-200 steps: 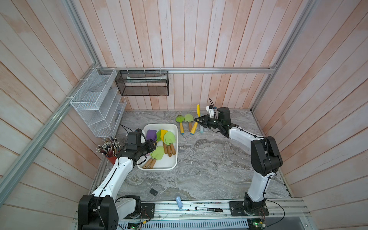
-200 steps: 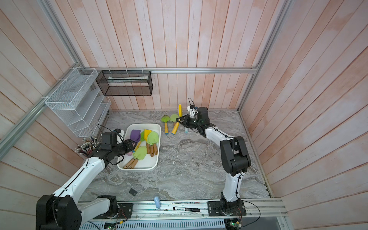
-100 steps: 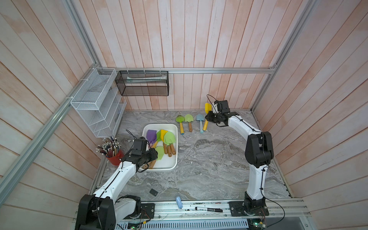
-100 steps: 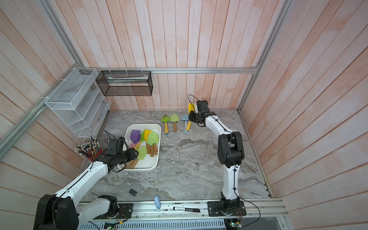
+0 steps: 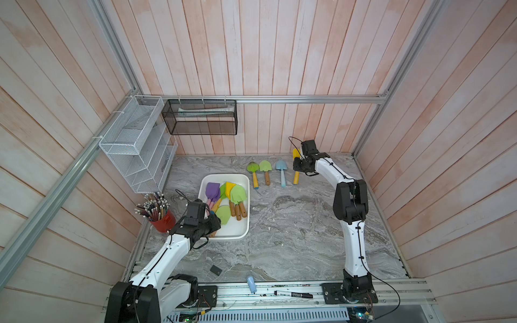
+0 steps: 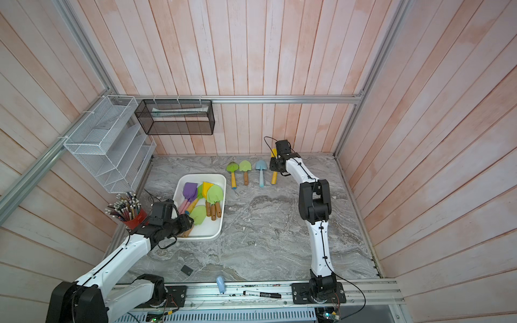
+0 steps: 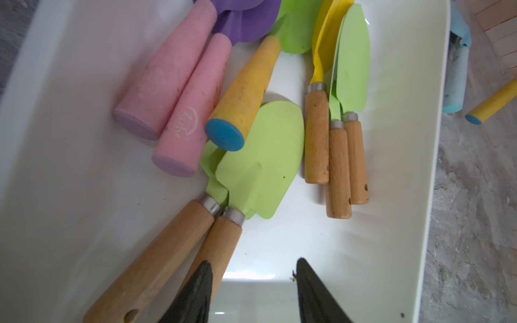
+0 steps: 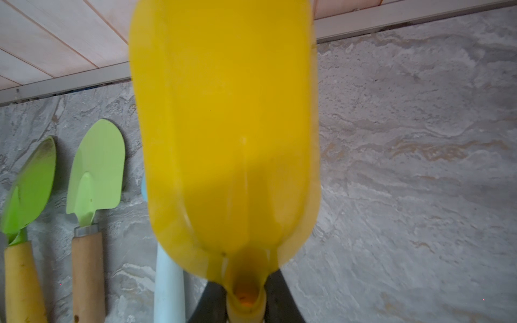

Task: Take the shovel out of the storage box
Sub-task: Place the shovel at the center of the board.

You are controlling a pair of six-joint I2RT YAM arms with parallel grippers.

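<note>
**Right gripper (image 8: 244, 303) pinches yellow shovel (image 8: 223, 125); left gripper (image 7: 251, 296) spread over the storage box (image 5: 235, 228)**

The right gripper is clamped on the neck of the yellow shovel, whose blade fills the middle of the right wrist view. In both top views that shovel sits at the right end of a row near the back wall, beside a blue shovel (image 5: 281, 171) and 2 green shovels (image 5: 265, 167). The left gripper's jaws stand apart, holding nothing, at the lower end of the white storage box, left of centre on the tabletop (image 5: 293, 223). Inside lie more shovels (image 5: 237, 194) — purple, yellow, green. 1 finger (image 7: 195, 290) overlaps a wooden handle (image 7: 223, 243) — contact cannot be told.
</note>
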